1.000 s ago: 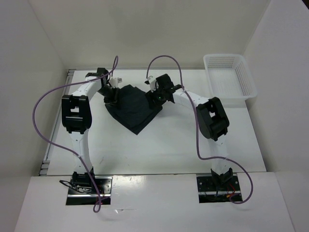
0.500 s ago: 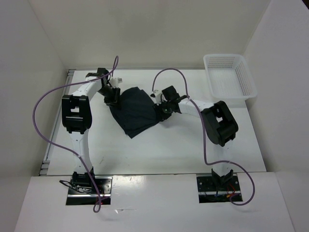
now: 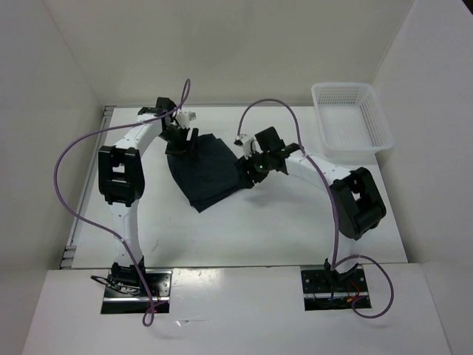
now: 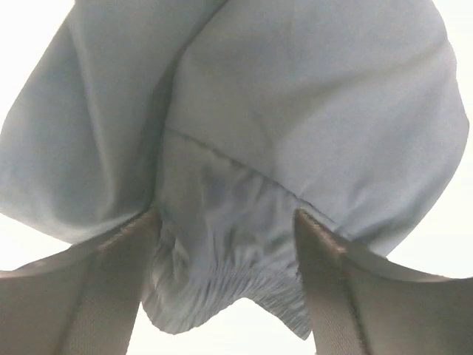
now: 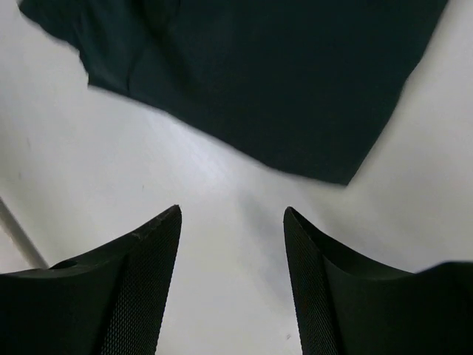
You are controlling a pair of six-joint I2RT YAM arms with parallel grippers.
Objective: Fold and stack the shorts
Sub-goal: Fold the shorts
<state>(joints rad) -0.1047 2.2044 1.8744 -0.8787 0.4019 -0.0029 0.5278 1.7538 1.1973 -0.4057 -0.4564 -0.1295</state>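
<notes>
Left hand (image 3: pixel 179 139), top view: at the far-left edge of the shorts (image 3: pixel 211 171), which lie on the worktop (image 3: pixel 259 222); right hand (image 3: pixel 249 168) at their right edge; white basket (image 3: pixel 344 85) in the far-right corner. Left wrist view: fingers (image 4: pixel 74 296) spread wide, gathered waistband (image 4: pixel 222 296) between them. Right wrist view: fingers (image 5: pixel 126 296) apart over bare worktop, nothing held, shorts just beyond

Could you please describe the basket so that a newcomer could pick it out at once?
Start from the white table and look to its far right corner. There sits a white plastic mesh basket, rectangular and open-topped. It is the only rigid container, standing apart from the dark soft fabric shorts lying flat to its left.
</notes>
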